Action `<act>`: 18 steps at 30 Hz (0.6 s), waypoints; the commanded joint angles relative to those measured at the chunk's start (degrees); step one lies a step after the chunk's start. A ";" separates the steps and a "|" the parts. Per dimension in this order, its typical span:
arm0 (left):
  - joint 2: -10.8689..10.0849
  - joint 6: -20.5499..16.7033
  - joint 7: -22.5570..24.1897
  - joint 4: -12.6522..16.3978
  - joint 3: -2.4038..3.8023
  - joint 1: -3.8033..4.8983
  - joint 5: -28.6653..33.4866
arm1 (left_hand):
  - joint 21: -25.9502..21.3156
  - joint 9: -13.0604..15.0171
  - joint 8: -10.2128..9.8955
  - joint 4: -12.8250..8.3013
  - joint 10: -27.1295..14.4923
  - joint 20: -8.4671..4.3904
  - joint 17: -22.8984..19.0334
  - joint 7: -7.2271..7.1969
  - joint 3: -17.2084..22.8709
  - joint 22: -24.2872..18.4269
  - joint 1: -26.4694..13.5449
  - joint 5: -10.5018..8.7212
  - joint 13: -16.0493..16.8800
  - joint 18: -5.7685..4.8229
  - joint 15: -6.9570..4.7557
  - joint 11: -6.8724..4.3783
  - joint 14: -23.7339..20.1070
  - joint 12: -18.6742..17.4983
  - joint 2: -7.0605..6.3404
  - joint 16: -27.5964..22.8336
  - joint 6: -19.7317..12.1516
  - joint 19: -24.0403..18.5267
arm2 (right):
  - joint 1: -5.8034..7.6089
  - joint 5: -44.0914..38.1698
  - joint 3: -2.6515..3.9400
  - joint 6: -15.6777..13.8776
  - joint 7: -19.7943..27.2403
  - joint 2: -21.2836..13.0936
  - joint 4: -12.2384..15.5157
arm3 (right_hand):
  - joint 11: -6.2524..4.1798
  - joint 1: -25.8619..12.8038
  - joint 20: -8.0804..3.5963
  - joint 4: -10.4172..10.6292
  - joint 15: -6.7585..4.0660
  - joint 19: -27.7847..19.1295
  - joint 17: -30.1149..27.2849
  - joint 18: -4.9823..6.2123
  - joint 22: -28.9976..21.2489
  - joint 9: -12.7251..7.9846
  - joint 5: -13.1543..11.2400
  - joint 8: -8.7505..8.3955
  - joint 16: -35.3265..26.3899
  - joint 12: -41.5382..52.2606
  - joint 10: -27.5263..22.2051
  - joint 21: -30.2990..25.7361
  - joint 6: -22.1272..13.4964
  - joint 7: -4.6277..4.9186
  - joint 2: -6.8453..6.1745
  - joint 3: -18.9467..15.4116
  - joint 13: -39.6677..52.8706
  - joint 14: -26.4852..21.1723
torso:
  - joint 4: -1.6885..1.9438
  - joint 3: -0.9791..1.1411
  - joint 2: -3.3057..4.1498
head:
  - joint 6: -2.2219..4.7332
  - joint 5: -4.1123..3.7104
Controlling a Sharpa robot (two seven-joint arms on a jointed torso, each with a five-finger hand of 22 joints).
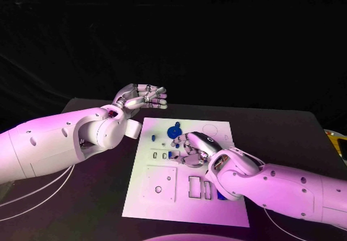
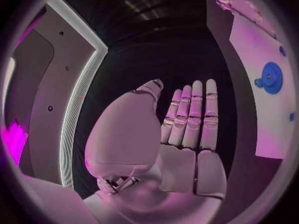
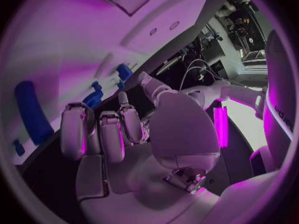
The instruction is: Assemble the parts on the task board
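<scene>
Early days, judging by the task board [image 1: 155, 201]: a blue gear [image 1: 174, 132] is seated, some cutouts unfilled. Left hand [image 1: 142, 97] raised, fingers apart, empty; right hand [image 1: 194, 148] curled over the board, grip can't be told.

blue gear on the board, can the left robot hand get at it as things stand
Probably yes. The left robot hand is raised, holding nothing, off the task board's far left corner. The blue gear lies exposed just beyond the right robot hand, which is close.
</scene>
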 commanded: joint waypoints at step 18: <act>3.84 18.28 -37.37 -4.83 0.00 0.08 -40.72 | 48.37 12.76 15.61 0.36 5.99 -9.02 57.45 -6.03 -3.88 40.59 -13.56 -0.04 36.30 -2.42 -8.29 -7.30 25.58 42.90 1.20 63.38 0.33 14.01 | 10.35 31.76 1.04 -0.13 10.54 -16.33 4.13 | -0.30 0.18 -0.39 1.89 -0.11 -2.02 6.79 1.26 2.43 0.84 2.23 2.26 -1.29 -2.20 -2.60 -3.12 1.21 -0.37 1.63 -0.36 -1.03 4.08 | -0.72 0.80 -2.50 | -0.89 0.64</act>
